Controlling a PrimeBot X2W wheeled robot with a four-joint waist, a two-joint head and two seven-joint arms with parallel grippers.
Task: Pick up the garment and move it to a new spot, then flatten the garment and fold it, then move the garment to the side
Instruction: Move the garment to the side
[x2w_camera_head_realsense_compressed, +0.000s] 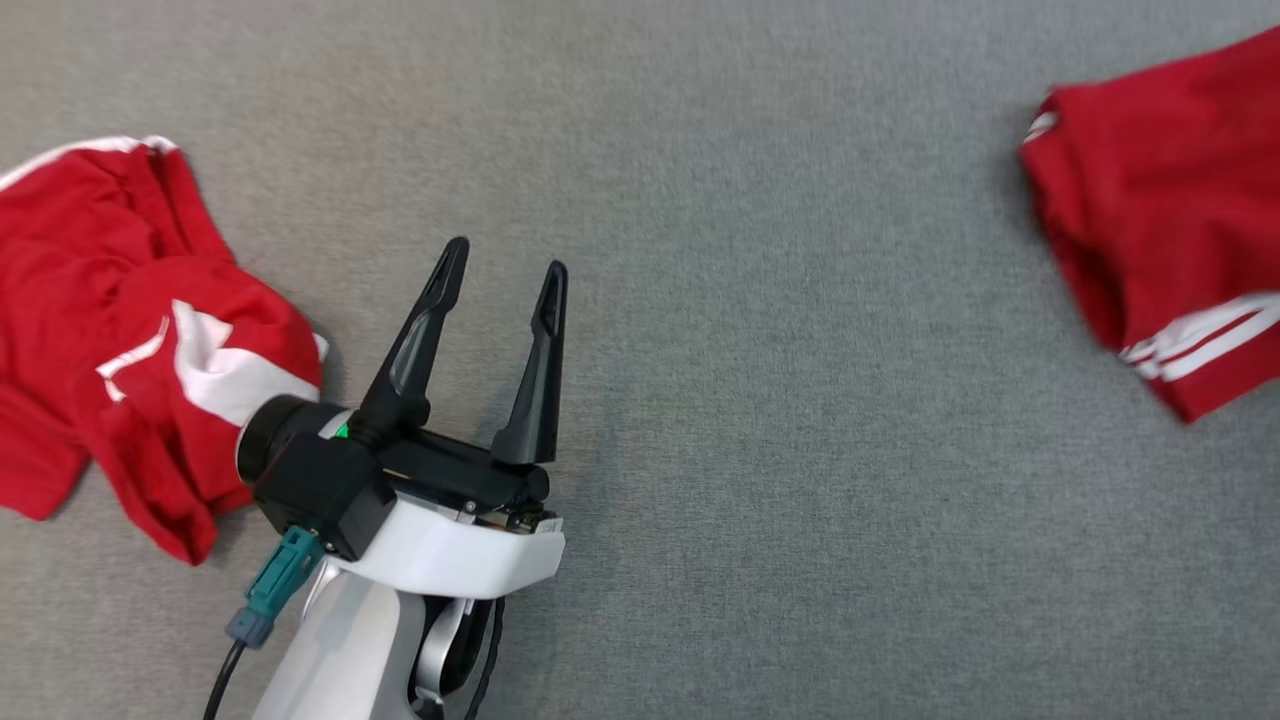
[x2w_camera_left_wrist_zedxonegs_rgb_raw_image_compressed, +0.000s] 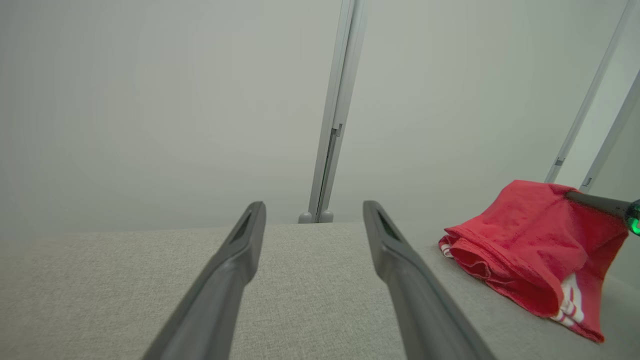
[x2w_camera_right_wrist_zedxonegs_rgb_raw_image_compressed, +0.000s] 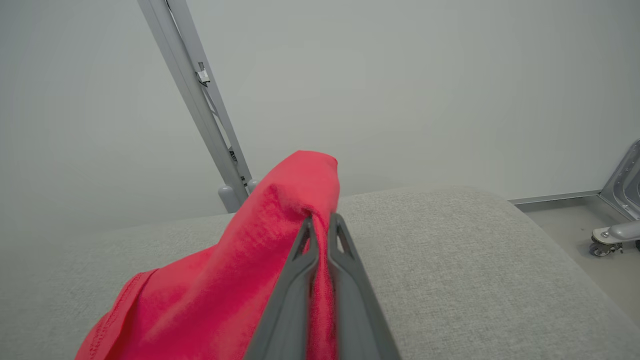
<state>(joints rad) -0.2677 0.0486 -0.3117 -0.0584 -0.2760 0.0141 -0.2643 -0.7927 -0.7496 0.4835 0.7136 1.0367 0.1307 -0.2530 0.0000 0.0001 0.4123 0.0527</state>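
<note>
The garment is red with white stripes and sits at the far right of the grey padded table, looking blurred. In the right wrist view my right gripper is shut on a raised fold of the garment, which drapes down to the left. The left wrist view shows the garment bunched and pulled up at the right, with a dark finger of the right gripper reaching into it. My left gripper stands open over bare table, nothing between its fingers; it is also in its own view.
A second crumpled red garment with white patches lies at the table's left, just beside my left wrist. Behind the table's far edge stand grey metal posts before a pale wall. A caster frame stands on the floor off the table's right end.
</note>
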